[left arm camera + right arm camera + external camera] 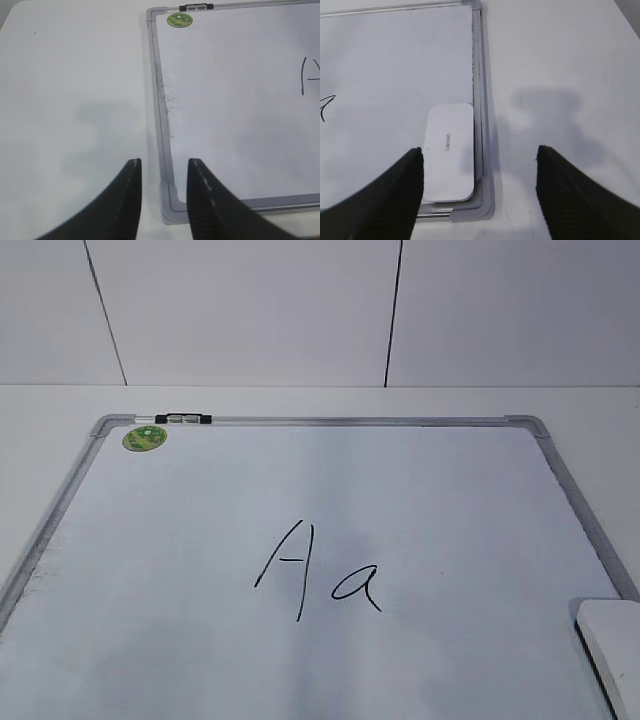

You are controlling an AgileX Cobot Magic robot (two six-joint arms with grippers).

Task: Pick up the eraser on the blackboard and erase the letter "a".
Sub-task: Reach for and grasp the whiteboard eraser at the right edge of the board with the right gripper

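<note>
Right end effector [480, 155] gapes wide and empty above the eraser [450, 150]; you've grasped nothing, and the letter "a" [358, 586] remains unerased

Exterior view: slanted down from the near edge across the blackboard [420, 490] toward the back wall [240, 310]. Wrist views: close above its near corners, left and right, looking along black fingers [200, 200]. Shared: board surface, frame.
</note>
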